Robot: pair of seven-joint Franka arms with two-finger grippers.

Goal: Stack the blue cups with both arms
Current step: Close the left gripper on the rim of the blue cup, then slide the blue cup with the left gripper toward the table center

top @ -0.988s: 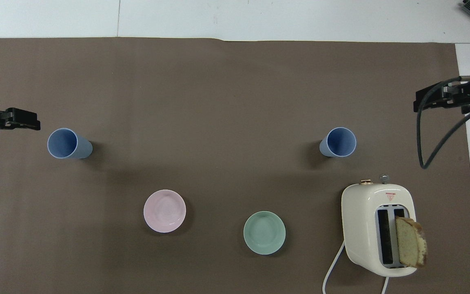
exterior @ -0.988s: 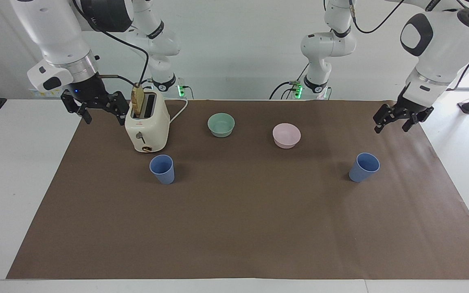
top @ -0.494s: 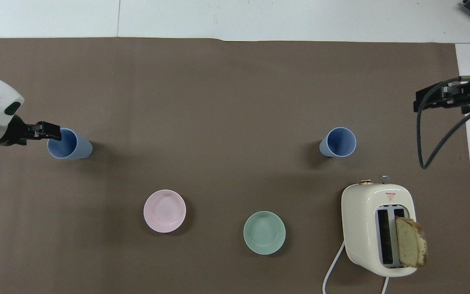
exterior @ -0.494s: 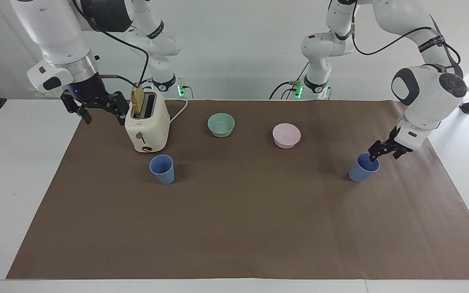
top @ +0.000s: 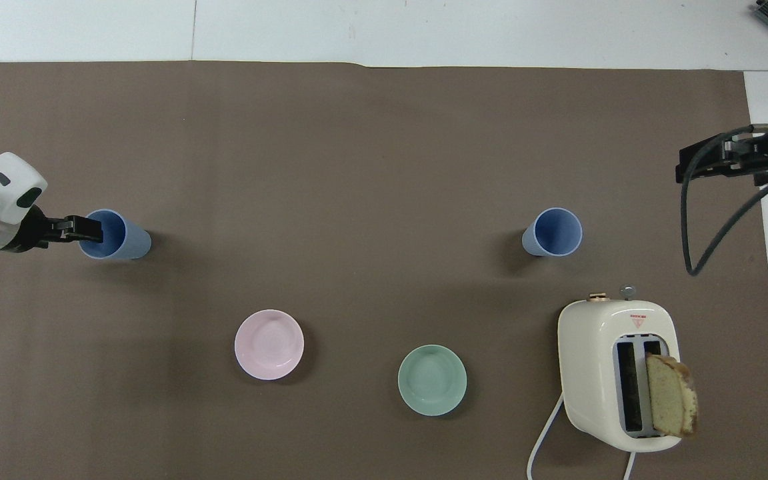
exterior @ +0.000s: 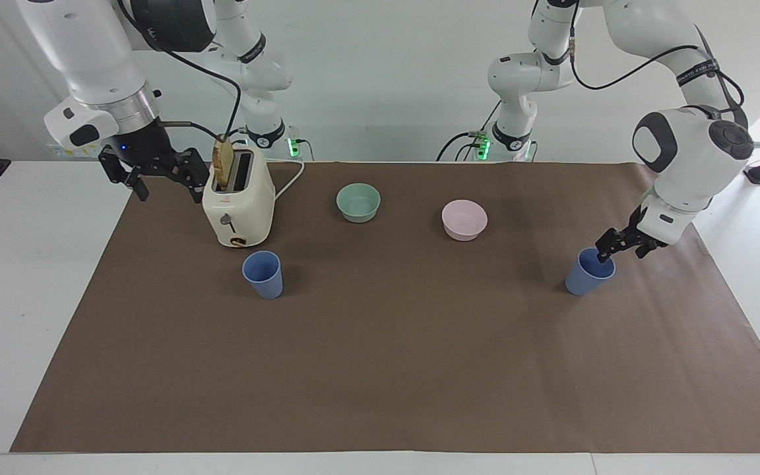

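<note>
Now, reading the facing view from its left edge across: the right hand [exterior: 163, 183] hangs in the air over the edge of the brown mat [exterior: 380, 369] at the right arm's end of the bench [exterior: 17, 297], just beside the toaster [exterior: 239, 204] and apart from it. Its fingers stand wide and hold nothing; this arm waits. A slice of bread [exterior: 223, 163] stands up out of one toaster slot, and a white cord [exterior: 291, 178] runs from the toaster toward the robots.

Farther from the robots than the toaster, and close to it, stands the first blue cup [exterior: 262, 274], upright with its mouth up and nothing touching it. In the overhead view the same cup [top: 554, 232] sits clear of the toaster [top: 617, 373].

Toward the middle of the mat come the mint-green bowl [exterior: 358, 202] and then the pink bowl [exterior: 464, 220], both upright, well apart from each other and nearer to the robots than either cup.

At the left arm's end stands the second blue cup [exterior: 589, 272], upright on the mat. The left hand [exterior: 611, 249] is low at this cup's rim, on the side toward the left arm's end of the bench. From overhead, the left hand [top: 88, 229] reaches over the rim of that cup [top: 124, 237], its fingers open with one fingertip appearing inside the mouth. Whether a finger touches the wall cannot be told. The cup rests on the mat.
</note>
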